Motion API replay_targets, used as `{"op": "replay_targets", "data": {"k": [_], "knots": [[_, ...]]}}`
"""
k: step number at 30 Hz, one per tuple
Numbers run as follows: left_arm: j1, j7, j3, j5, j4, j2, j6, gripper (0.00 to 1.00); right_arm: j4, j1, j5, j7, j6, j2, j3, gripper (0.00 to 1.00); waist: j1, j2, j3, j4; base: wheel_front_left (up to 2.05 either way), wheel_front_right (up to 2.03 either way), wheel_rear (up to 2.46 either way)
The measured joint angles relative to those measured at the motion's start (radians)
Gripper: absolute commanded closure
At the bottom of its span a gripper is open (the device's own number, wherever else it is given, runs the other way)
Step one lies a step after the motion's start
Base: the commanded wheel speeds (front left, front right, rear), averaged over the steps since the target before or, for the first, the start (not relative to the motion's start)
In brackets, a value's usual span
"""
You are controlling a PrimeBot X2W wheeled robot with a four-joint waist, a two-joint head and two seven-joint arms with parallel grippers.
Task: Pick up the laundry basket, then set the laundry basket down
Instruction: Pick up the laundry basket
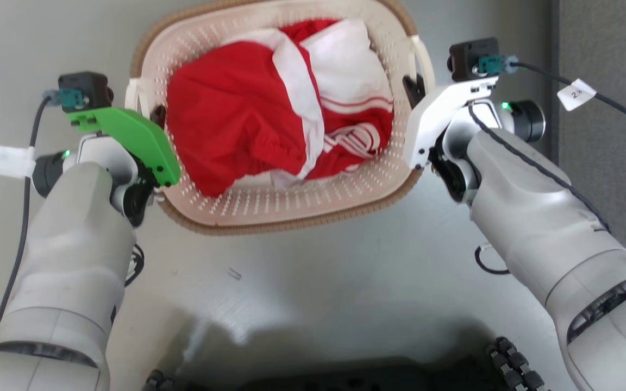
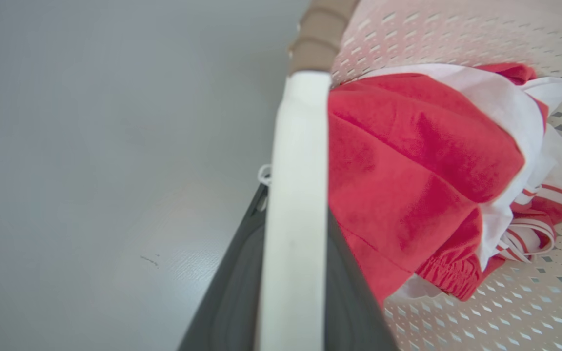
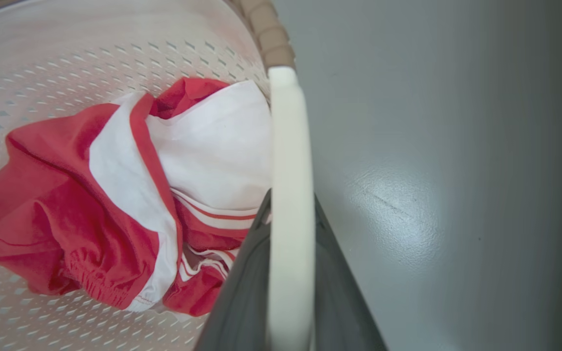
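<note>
The laundry basket (image 1: 269, 225), cream-white and perforated with a brown braided rim, sits at the top middle of the head view. It holds a crumpled red and white garment (image 1: 248, 119). My left gripper (image 1: 152, 117) is shut on the basket's left loop handle (image 2: 295, 195), with a dark finger (image 2: 232, 292) on either side of the white strap. My right gripper (image 1: 415, 89) is shut on the right loop handle (image 3: 288, 195) in the same way, dark fingers (image 3: 242, 292) flanking it. The basket's underside is hidden, so I cannot tell whether it touches the floor.
Smooth grey floor (image 1: 313, 282) spreads around and in front of the basket. A darker grey strip (image 1: 606, 54) runs along the right edge. My dark wheeled base (image 1: 345, 374) lies at the bottom. A cable with a white tag (image 1: 576, 93) trails from the right wrist.
</note>
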Motion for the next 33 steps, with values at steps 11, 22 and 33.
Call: {"op": "replay_targets", "data": {"k": [11,22,33], "knots": [[0.063,0.040,-0.010,-0.040,0.041,-0.012,0.000,1.00,0.030,0.065,0.045,0.051,0.024,0.006,0.027,1.00,-0.0001,0.0000,-0.105,-0.004,0.00,0.00,0.00],[0.137,0.095,-0.013,-0.074,0.070,-0.028,0.000,1.00,0.071,0.127,0.087,0.116,0.045,0.014,0.046,1.00,-0.0001,0.0000,-0.220,-0.005,0.00,0.00,0.00],[0.211,0.142,-0.016,-0.110,0.089,-0.039,0.000,1.00,0.094,0.194,0.098,0.143,0.065,0.018,0.069,1.00,-0.0001,0.0000,-0.345,-0.003,0.00,0.00,0.00]]}}
